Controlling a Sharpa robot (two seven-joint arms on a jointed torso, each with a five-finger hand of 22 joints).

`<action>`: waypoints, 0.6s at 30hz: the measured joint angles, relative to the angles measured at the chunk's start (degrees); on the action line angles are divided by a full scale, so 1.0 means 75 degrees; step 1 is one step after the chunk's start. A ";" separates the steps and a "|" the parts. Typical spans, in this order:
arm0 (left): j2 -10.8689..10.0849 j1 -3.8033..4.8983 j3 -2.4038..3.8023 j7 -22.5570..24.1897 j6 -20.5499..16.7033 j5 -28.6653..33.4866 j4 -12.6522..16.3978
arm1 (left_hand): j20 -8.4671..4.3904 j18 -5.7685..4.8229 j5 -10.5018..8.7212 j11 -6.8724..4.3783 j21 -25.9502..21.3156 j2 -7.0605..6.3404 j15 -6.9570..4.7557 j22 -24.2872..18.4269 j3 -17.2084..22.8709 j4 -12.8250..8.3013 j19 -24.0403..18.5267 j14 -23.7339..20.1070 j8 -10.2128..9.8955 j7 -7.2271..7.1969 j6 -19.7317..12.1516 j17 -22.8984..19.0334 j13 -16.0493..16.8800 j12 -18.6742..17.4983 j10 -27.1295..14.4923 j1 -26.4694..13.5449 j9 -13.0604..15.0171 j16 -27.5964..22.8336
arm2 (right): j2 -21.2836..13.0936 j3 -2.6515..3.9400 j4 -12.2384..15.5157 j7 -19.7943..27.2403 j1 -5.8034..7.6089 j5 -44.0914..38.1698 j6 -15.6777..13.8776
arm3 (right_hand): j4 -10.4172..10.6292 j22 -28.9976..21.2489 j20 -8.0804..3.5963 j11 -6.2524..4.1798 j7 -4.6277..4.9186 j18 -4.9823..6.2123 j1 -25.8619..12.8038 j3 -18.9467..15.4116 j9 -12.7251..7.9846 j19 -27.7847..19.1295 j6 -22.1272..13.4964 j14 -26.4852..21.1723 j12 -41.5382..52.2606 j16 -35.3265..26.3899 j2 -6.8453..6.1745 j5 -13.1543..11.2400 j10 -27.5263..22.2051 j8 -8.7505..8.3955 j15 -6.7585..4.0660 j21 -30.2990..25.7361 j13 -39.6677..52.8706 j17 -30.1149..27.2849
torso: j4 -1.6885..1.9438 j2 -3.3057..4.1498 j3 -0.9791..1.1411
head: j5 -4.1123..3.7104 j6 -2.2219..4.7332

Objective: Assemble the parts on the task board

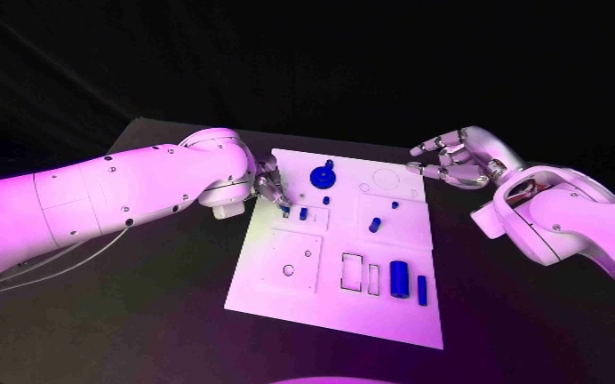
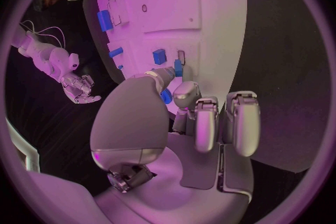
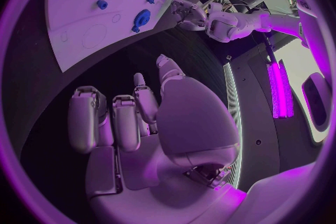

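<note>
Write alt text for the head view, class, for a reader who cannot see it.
The robot's left hand reaches over the left edge of a white task board on a black table, fingers at a small blue part. The right hand hovers open beyond the board's far right corner. More blue parts sit on the board.

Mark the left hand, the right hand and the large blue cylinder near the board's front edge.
left hand (image 1: 268, 182), head view, on its fingers at the board's left edge.
right hand (image 1: 459, 158), head view, middle of the curled hand.
large blue cylinder (image 1: 399, 278), head view, middle of its side.
</note>
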 measured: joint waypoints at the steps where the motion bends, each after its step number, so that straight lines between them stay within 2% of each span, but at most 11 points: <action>1: -0.0009 -0.0008 0.0000 0.0000 -0.0004 -0.0032 0.0026 | -0.0019 0.0000 -0.0001 0.0003 0.0000 0.0000 -0.0016 0.0000 0.0028 0.0011 -0.0019 0.0017 0.0030 -0.0009 -0.0009 0.0000 0.0000 0.0000 0.0019 0.0000 0.0000 0.0000 | -0.0001 0.0000 0.0000 0.0000 -0.0001 0.0000 0.0000 | 0.0000 0.0000 0.0000 0.0000 0.0000 0.0000 0.0000 0.0000 0.0000 0.0000 0.0000 0.0000 0.0000 0.0000 0.0000 0.0000 0.0000 0.0000 0.0000 0.0000 0.0000 0.0000 | -0.0001 0.0000 0.0000 | 0.0002 -0.0001; 16: -0.0030 -0.0081 0.0002 0.0000 -0.0001 -0.0351 0.0222 | -0.0048 0.0000 -0.0024 -0.0026 0.0029 -0.0093 -0.0056 0.0006 0.0215 -0.0030 0.0009 0.0001 0.0231 -0.0009 -0.0009 -0.0001 0.0023 0.0000 0.0049 -0.0172 0.0001 0.0000 | 0.0008 0.0000 0.0000 0.0006 -0.0009 0.0001 0.0001 | 0.0032 0.0005 0.0000 0.0000 0.0000 0.0000 -0.0043 -0.0032 -0.0001 0.0000 0.0000 0.0029 0.0000 0.0000 0.0042 0.0000 0.0000 0.0000 -0.0029 0.0000 0.0000 -0.0001 | -0.0005 0.0001 0.0004 | 0.0006 -0.0005; 18: -0.0021 -0.0084 0.0002 0.0000 0.0003 -0.0387 0.0225 | -0.0048 0.0000 -0.0025 -0.0038 0.0029 -0.0132 -0.0056 0.0006 0.0314 -0.0129 0.0009 0.0001 0.0231 -0.0009 -0.0009 -0.0001 0.0023 0.0000 0.0062 -0.0212 0.0001 0.0000 | 0.0010 0.0000 0.0000 0.0007 -0.0009 0.0001 0.0001 | 0.0032 0.0005 0.0000 0.0000 0.0000 0.0000 -0.0043 -0.0032 -0.0001 0.0000 0.0000 0.0029 0.0000 0.0000 0.0042 0.0000 0.0000 0.0000 -0.0029 0.0000 0.0000 -0.0002 | -0.0005 0.0002 0.0004 | 0.0006 -0.0004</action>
